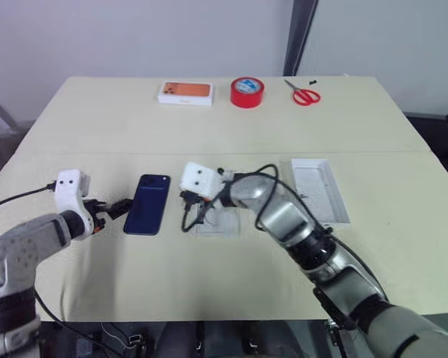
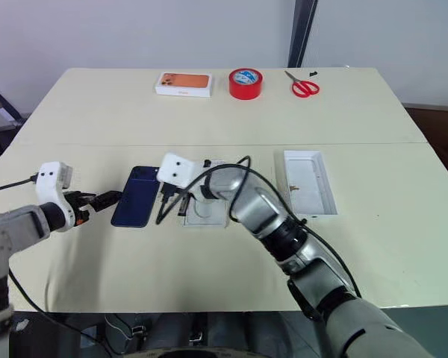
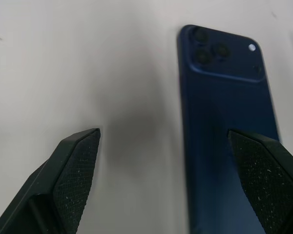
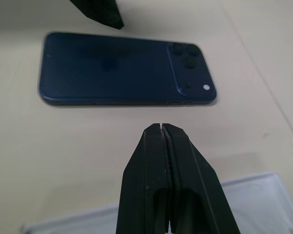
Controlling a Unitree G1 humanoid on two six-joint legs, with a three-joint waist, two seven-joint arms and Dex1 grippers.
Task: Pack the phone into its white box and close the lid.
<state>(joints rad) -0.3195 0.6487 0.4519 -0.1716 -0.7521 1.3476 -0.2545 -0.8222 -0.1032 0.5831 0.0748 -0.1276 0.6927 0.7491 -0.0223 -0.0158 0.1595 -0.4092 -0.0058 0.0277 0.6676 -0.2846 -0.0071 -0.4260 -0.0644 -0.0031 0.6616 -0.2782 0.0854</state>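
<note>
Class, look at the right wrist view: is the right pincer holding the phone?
No. The right pincer is shut and empty, short of the phone lying flat on the table.

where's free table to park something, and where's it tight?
Free: the wide strip between the far row (orange-top box, red tape, scissors) and the phone; also right of the lid. Tight: around the phone, between the left end effector and right end effector.

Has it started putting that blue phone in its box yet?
Nothing is packed yet: the phone lies flat on the table. In hand: the open left gripper nears it; the shut right gripper hovers beside. Left: phone into the white box, then the lid.
</note>
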